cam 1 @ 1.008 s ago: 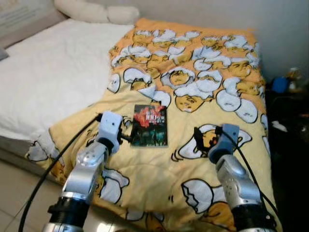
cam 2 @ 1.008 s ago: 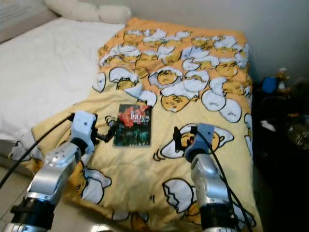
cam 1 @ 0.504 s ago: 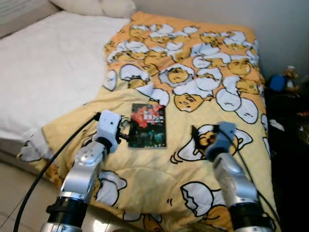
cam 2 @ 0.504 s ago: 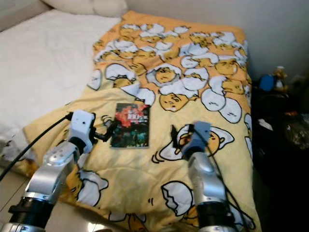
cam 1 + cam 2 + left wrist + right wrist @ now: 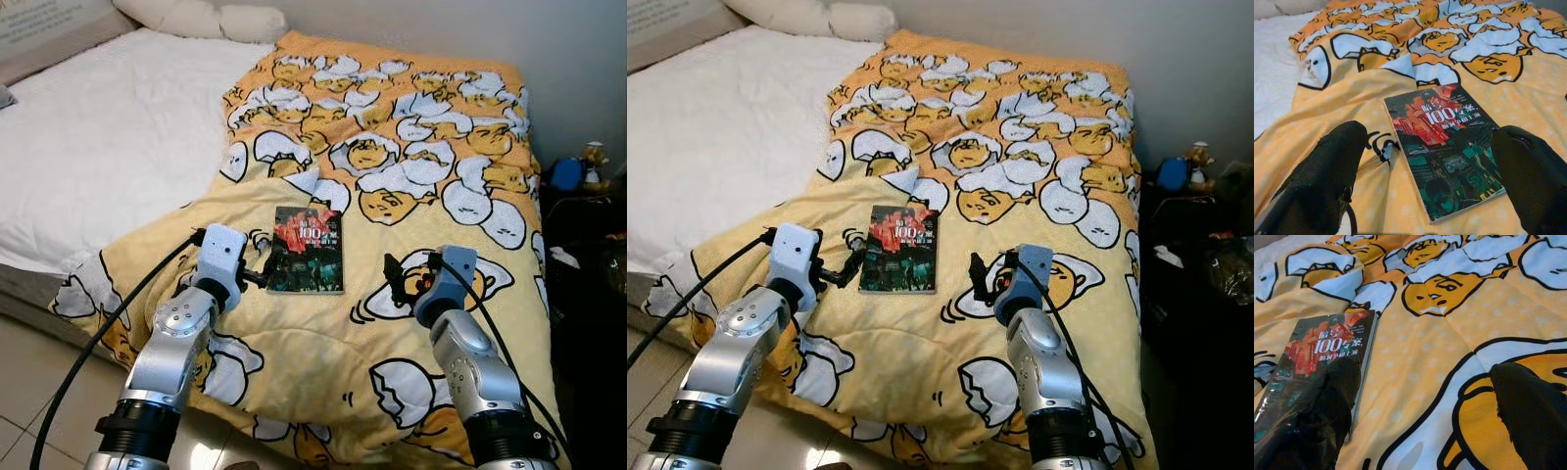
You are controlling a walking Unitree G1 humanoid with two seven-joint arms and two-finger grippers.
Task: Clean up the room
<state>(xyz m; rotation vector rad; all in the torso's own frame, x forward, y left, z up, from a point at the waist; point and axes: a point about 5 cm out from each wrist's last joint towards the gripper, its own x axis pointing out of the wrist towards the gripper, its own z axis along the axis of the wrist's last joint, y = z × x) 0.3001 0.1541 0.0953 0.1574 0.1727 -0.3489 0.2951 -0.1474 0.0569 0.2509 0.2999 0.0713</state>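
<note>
on the blanket, the book lies lengthwise, title end away.

From my seat, the two head views look forward and down from above the bed's near edge, taking in the yellow egg-print blanket, the white mattress on the robot's left and both silver arms reaching in from below; the pair share nearly the whole scene, offset only slightly sideways. The left wrist camera sits low and close over the blanket, looking along its black fingers at the book just ahead. The right wrist camera is just as near and looks along its own fingers, catching the same book at one side, which both head views show too.
</note>
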